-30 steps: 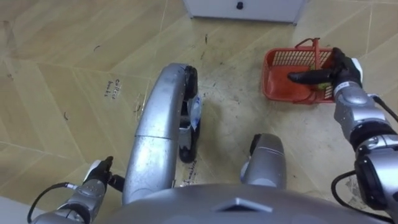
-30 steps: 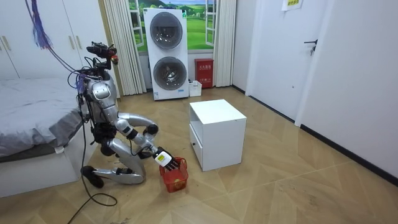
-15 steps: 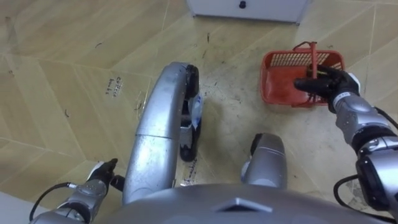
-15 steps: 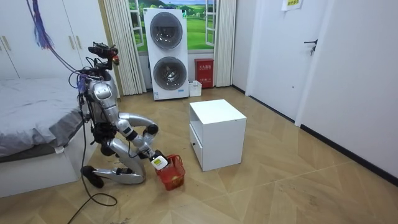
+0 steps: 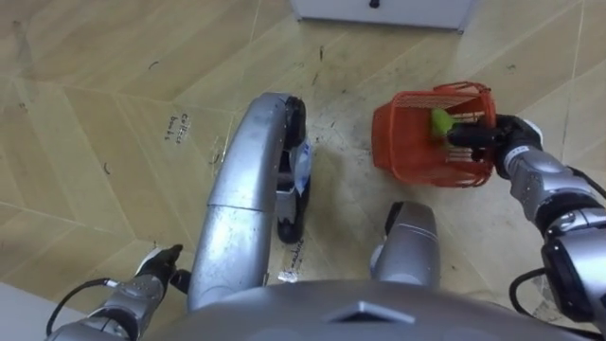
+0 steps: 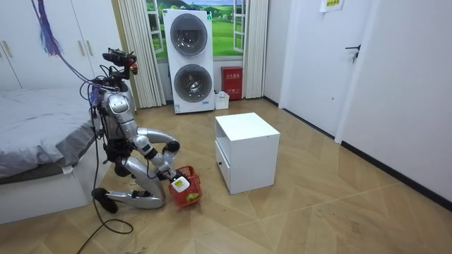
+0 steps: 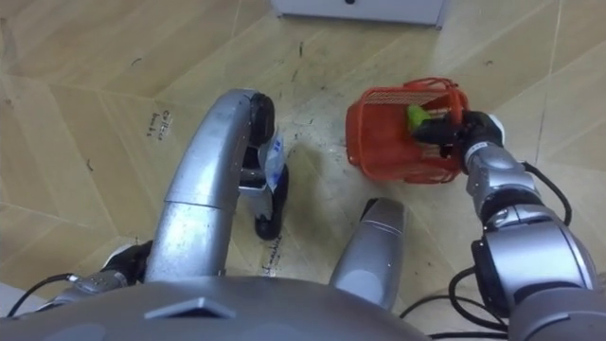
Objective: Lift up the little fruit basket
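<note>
Tipped and drawn closer since a second earlier, the orange-red plastic mesh fruit basket (image 5: 417, 147) leaned tilted in front of the white box-shaped cabinet (image 5: 379, 11). The right hand (image 5: 494, 139) had its fingers curled round its top edge. The left hand (image 5: 154, 267) lay far from the cabinet.

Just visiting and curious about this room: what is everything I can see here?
Red plastic mesh basket: one, red, tilted, in the right hand.
Small round fruit: one, green, inside the basket.
White cube cabinet: one, white, on the wood floor beyond the basket.
Stacked front-loading machines: two, white, at the room's far end.
Small box: one, red, right of the machines.
Bed: one, grey cover, beside the kneeling robot.
Right hand: one, dark, curled on the basket.
Left hand: one, dark, low at the robot's left.
</note>
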You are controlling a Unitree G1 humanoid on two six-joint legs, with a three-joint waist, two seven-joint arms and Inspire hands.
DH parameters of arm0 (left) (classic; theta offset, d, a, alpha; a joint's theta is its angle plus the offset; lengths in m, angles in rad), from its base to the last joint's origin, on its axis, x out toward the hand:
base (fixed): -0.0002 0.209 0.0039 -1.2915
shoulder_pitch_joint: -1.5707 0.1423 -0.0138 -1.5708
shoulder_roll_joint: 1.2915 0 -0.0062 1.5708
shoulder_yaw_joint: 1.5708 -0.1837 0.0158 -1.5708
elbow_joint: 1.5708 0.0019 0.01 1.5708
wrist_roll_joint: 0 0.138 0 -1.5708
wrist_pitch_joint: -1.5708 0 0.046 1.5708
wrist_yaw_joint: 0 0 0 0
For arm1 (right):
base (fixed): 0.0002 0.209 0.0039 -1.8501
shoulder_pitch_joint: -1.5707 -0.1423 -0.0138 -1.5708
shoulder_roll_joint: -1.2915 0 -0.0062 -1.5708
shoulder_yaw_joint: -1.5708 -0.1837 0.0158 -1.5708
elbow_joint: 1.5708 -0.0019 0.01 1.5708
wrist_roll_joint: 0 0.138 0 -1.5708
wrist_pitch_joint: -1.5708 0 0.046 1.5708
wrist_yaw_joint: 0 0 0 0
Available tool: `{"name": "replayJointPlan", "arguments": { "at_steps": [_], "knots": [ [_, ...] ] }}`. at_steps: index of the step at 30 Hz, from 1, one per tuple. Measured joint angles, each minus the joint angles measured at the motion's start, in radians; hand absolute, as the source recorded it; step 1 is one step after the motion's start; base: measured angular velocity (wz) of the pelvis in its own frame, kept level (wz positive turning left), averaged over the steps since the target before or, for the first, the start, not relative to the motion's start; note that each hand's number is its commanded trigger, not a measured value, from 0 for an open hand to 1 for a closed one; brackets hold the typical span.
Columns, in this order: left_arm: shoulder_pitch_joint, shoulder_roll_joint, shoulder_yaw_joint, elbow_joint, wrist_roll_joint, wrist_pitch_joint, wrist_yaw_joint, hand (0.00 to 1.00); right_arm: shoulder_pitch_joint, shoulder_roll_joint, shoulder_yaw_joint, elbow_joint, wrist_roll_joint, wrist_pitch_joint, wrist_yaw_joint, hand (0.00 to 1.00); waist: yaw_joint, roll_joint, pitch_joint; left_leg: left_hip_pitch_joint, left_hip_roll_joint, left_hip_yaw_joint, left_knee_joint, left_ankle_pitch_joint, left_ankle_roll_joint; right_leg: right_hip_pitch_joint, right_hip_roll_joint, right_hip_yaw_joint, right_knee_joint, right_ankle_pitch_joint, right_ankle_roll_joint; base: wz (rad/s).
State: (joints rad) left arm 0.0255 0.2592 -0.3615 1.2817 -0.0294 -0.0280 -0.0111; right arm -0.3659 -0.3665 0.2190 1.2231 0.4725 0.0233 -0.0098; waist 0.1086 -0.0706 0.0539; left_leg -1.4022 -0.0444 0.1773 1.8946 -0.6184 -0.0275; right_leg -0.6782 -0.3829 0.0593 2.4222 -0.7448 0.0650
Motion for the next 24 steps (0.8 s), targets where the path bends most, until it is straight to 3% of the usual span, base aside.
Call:
{"name": "replayJointPlan", "arguments": {
  "at_steps": [9, 13, 17, 19, 22, 24],
  "knots": [
    [-0.014, 0.000, 0.003, -0.005, 0.001, 0.000, 0.002, 0.00, 0.005, 0.002, 0.006, 0.018, -0.013, 0.000, -0.002, 1.00, 0.001, -0.006, 0.0033, 0.002, -0.005, -0.008, 0.004, 0.000, -0.001, 0.009, 0.005, -0.003, -0.003, 0.000, 0.000, 0.00],
    [-0.040, -0.001, 0.004, -0.005, 0.001, 0.000, 0.003, 0.00, 0.005, 0.009, 0.008, 0.009, -0.045, 0.000, -0.006, 1.00, -0.006, -0.011, 0.0049, 0.008, -0.008, -0.033, 0.020, 0.000, -0.001, 0.028, 0.025, -0.007, -0.002, 0.000, 0.000, -0.09],
    [-0.063, -0.001, 0.009, -0.005, 0.003, -0.002, 0.009, 0.00, 0.006, 0.015, 0.032, -0.040, -0.097, 0.000, -0.032, 1.00, -0.027, -0.020, 0.0056, 0.021, -0.022, -0.044, 0.028, -0.001, 0.000, 0.058, 0.032, -0.015, -0.005, 0.000, 0.000, -0.01],
    [-0.081, -0.002, 0.012, -0.005, 0.003, -0.008, 0.011, 0.00, 0.005, 0.019, 0.031, -0.109, -0.172, 0.001, -0.044, 1.00, -0.044, -0.026, 0.0065, 0.033, -0.024, -0.050, 0.039, -0.007, 0.011, 0.081, 0.035, -0.021, -0.009, 0.000, 0.000, -0.02],
    [-0.089, -0.008, 0.034, -0.009, 0.003, -0.009, 0.027, 0.00, 0.007, 0.026, 0.030, -0.214, -0.265, 0.002, -0.060, 1.00, -0.067, -0.031, 0.0036, 0.055, -0.028, -0.055, 0.051, -0.025, 0.022, 0.112, 0.036, -0.022, -0.022, 0.000, 0.000, -0.05],
    [-0.103, -0.005, 0.055, -0.015, 0.006, -0.008, 0.033, 0.00, 0.019, 0.028, 0.030, -0.307, -0.303, 0.003, -0.069, 1.00, -0.083, -0.029, 0.0019, 0.058, -0.044, -0.066, 0.057, -0.030, 0.027, 0.132, 0.037, -0.029, -0.035, 0.000, 0.000, 0.05]
  ]
}}
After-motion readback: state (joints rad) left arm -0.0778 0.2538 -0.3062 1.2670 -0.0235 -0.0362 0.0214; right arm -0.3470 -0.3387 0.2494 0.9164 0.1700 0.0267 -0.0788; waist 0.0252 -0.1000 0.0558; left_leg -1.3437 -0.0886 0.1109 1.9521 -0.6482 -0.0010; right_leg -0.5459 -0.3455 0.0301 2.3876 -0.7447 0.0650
